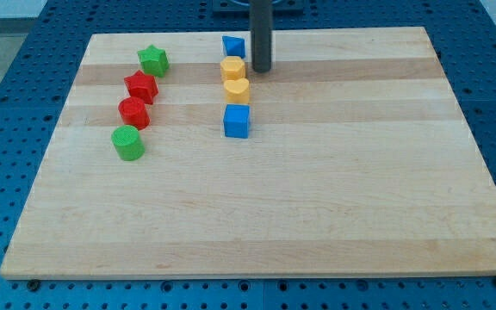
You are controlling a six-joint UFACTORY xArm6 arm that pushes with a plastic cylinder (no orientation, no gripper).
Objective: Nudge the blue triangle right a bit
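A small blue block (pixel 233 46), which I take for the blue triangle, lies near the view's top edge of the wooden board (pixel 317 198), at the head of a column of blocks. Below it come a yellow block (pixel 232 69), a second yellow block (pixel 236 90) and a blue cube (pixel 237 121). My tip (pixel 260 70) rests on the board just right of the upper yellow block and below-right of the small blue block, a short gap away from both.
At the view's left, a slanting line of blocks: a green star (pixel 153 60), a red star (pixel 141 87), a red cylinder (pixel 133 113) and a green cylinder (pixel 128 143). The board's top edge is close behind the small blue block.
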